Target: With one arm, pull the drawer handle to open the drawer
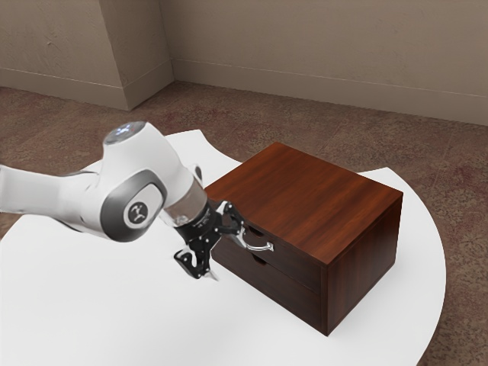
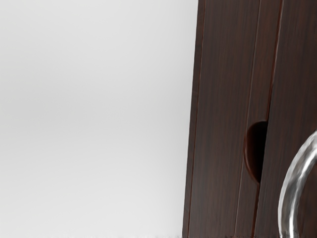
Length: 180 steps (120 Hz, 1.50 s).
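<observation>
The gripper [image 1: 223, 248] has its fingers spread and holds nothing, just beside the metal handle [image 1: 259, 245] on the upper drawer [image 1: 286, 258], so if it closes here it may catch only the handle's end and slip when pulling.

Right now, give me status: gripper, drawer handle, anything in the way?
The black two-finger gripper open, beside the curved silver metal handle, not gripping. The upper drawer of dark wooden cabinet looks shut. Nothing between them.
</observation>
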Motion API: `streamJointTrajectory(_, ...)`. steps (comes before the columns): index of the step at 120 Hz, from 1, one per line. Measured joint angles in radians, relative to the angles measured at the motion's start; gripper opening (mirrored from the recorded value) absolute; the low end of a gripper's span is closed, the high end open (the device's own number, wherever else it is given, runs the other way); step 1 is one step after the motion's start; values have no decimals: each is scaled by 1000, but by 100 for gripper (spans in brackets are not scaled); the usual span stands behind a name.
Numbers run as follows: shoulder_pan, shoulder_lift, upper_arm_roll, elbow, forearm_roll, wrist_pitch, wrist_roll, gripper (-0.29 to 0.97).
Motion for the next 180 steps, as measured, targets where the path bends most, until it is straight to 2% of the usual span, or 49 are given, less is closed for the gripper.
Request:
streamJointTrajectory(74, 15, 80, -1, 5, 7, 165, 54, 57)
streamJointTrajectory(140, 14, 115, 2, 1, 6, 178, 97, 56)
streamJointTrajectory(180, 6, 59, 21, -20, 5, 119, 111, 51)
